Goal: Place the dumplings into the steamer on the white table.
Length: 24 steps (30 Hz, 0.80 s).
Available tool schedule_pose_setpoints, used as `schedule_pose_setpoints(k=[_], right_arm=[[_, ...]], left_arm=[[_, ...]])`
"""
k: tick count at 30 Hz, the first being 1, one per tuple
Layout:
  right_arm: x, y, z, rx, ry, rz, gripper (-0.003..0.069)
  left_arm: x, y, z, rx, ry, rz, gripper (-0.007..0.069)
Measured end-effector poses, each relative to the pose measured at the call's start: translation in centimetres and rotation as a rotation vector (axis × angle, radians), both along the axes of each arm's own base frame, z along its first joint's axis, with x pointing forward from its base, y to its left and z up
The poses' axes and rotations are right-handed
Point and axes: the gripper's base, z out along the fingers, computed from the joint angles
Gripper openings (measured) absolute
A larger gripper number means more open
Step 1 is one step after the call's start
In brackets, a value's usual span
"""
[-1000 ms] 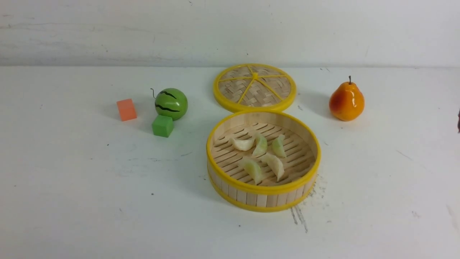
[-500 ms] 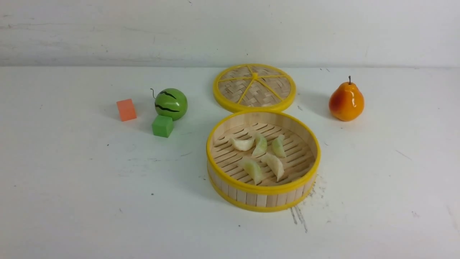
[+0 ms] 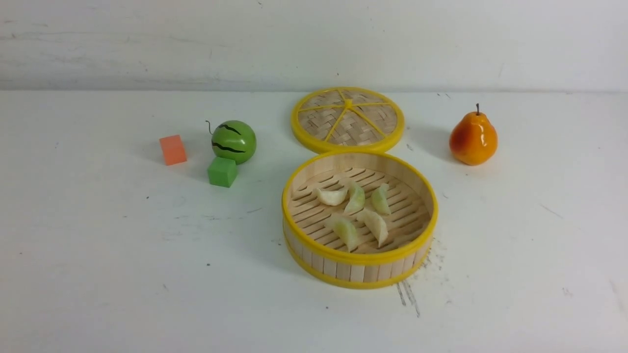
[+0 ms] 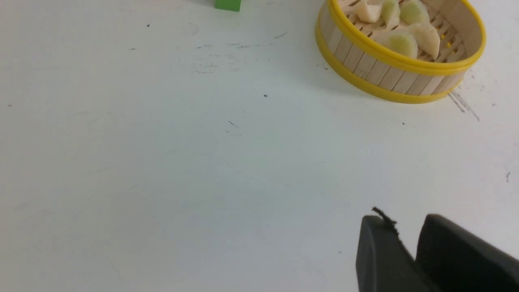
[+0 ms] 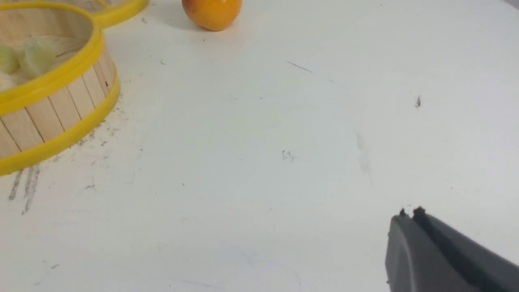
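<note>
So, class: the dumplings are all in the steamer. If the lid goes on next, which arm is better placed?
Right, narrowly. The lid lies behind the steamer, slightly to the robot's right, and its rim shows in the right wrist view but not the left.

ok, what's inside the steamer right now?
Five dumplings lie on the slatted floor of the steamer, three toward the back, two nearer. The near wall hides a strip of floor just behind it; nothing shows there. The lid lies behind, off.
</note>
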Motion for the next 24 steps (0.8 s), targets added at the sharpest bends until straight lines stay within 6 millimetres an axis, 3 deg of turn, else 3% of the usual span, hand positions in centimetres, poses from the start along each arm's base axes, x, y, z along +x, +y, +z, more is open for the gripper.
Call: schedule_pose_setpoints(k=[24], right_arm=[[-0.01, 0.02, -0.01, 0.007, 0.003, 0.000, -0.0007]], left_arm=[[0.00, 0.00, 0.00, -0.001, 0.000, 0.000, 0.0163]])
